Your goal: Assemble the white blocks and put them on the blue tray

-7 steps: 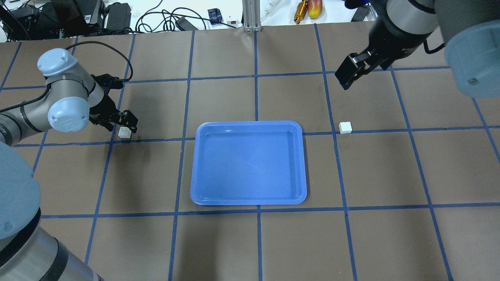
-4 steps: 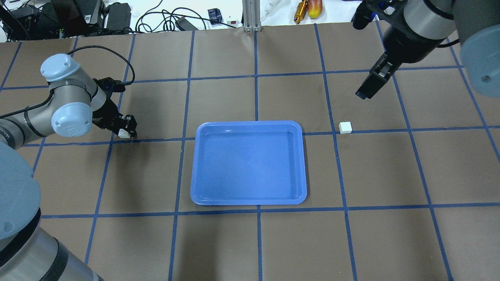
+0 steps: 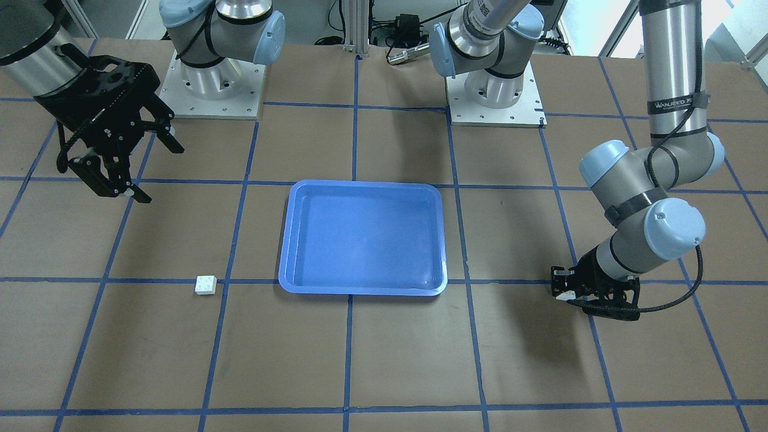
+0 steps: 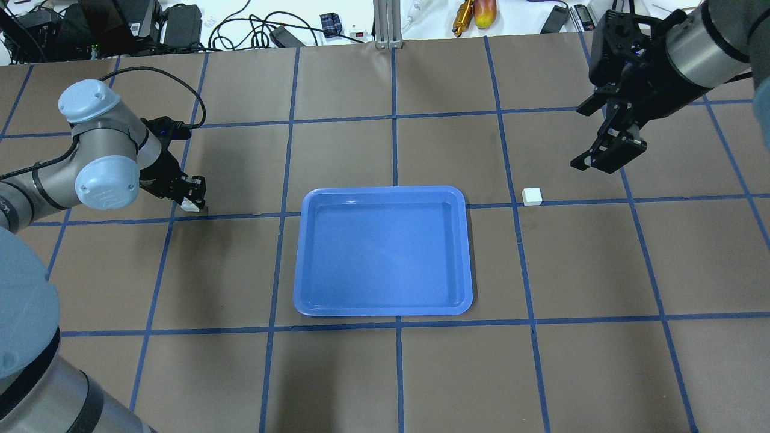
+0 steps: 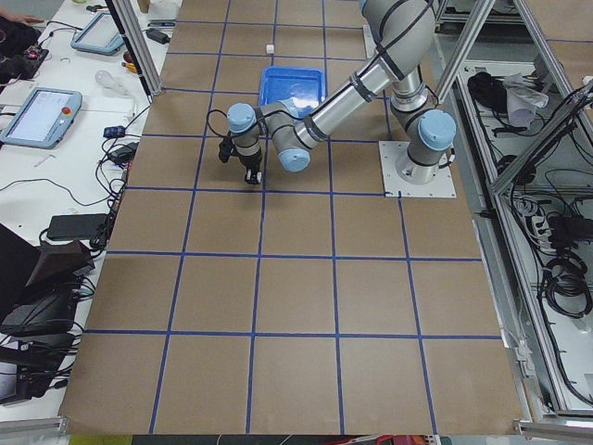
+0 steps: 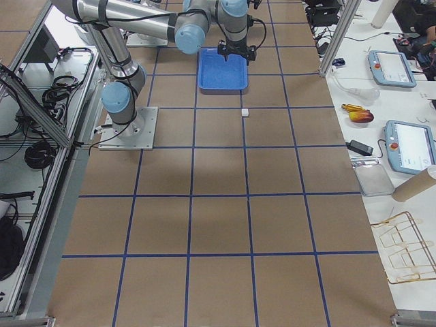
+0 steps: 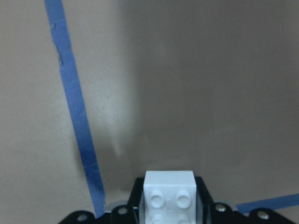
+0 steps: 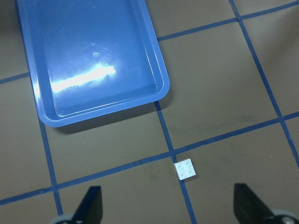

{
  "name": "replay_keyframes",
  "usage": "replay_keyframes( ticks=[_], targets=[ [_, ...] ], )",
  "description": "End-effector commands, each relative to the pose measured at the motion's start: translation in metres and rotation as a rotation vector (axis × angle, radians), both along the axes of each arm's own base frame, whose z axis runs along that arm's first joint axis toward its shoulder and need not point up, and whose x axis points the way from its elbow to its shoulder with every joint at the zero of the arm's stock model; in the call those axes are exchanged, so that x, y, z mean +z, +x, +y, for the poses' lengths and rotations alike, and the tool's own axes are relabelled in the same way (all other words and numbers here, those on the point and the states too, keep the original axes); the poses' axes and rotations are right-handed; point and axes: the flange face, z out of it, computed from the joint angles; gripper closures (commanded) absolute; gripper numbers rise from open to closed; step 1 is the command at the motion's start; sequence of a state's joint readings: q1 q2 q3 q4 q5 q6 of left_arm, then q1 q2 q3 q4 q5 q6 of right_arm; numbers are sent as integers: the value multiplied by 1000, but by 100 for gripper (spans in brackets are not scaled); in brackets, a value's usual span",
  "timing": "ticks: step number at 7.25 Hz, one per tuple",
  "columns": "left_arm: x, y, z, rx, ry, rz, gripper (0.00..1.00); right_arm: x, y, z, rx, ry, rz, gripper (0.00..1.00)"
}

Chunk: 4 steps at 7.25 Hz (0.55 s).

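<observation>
The blue tray (image 4: 385, 190) lies mid-table and holds nothing; it also shows in the front view (image 3: 363, 183) and the right wrist view (image 8: 160, 70). My left gripper (image 4: 192, 197) is low at the table left of the tray, shut on one white block (image 7: 169, 191), also seen in the front view (image 3: 563, 294). The other white block (image 4: 532, 196) lies loose on a blue tape line right of the tray, studs up (image 8: 185, 169) (image 3: 205, 285). My right gripper (image 4: 595, 141) hangs open and empty, above and beyond that block.
Blue tape lines grid the brown table. Cables, power bricks and a yellow-red tool (image 4: 475, 12) lie past the far edge, next to an aluminium post (image 4: 388, 24). The two arm bases (image 3: 210, 84) (image 3: 495, 96) stand on the robot's side.
My left gripper has shut on the white block by the tape line. My right arm has swung right and turned, so its open fingers now point down near the loose block.
</observation>
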State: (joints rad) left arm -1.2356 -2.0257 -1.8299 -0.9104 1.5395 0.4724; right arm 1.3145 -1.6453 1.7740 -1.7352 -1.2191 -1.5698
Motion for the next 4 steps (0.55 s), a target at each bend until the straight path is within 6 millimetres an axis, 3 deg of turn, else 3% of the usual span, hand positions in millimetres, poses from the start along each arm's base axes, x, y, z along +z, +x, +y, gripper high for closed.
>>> replay_keyframes(
  ticks=[1,3,4],
  targets=[
    [27,-48,0,-21,-25,18,84,-16,-27,-2,89,-22,-16,0],
    [64,-145,14,90,-21,24,84,-98,-33,-22,177,7,-77,0],
    [69,-197,28,87,-11,62,84,-134,-39,-33,196,10,-84,0]
  ],
)
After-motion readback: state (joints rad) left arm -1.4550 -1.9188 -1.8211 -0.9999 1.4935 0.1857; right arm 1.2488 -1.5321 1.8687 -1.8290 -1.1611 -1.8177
